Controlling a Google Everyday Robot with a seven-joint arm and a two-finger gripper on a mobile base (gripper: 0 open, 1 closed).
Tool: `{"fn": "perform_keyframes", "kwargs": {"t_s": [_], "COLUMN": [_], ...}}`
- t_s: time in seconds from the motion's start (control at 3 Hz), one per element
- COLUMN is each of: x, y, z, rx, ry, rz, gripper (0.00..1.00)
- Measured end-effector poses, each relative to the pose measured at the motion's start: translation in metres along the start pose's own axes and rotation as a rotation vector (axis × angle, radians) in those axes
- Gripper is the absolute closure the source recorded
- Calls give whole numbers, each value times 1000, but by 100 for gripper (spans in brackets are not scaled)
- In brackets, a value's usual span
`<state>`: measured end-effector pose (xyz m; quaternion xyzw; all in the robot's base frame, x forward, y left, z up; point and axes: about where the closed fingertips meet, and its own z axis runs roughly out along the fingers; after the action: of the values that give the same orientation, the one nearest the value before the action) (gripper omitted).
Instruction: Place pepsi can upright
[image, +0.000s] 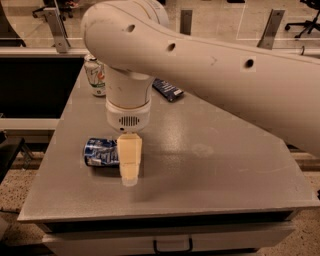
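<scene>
The pepsi can (101, 152) lies on its side on the grey table (210, 165), near the front left, its long axis running left to right. It is dark blue with white print. My gripper (129, 175) hangs straight down from the big white arm (200, 65). It stands at the can's right end and covers that end from the camera. Whether it touches the can does not show.
A white-and-green can (95, 75) stands upright at the table's back left corner. A flat dark blue packet (168, 90) lies at the back, partly behind the arm. The table's front edge runs just below the gripper, with a drawer handle (172, 246) under it.
</scene>
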<state>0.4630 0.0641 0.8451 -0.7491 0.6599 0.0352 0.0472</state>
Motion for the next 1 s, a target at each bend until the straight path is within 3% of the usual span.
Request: {"fn": "perform_keyframes", "kwargs": {"t_s": [0.33, 1.0], "x": [-6, -11], "y": [2, 1], "z": [3, -8], "rx": [-5, 9], "ry": [13, 7], "rz": [13, -9], "gripper": [18, 65]}}
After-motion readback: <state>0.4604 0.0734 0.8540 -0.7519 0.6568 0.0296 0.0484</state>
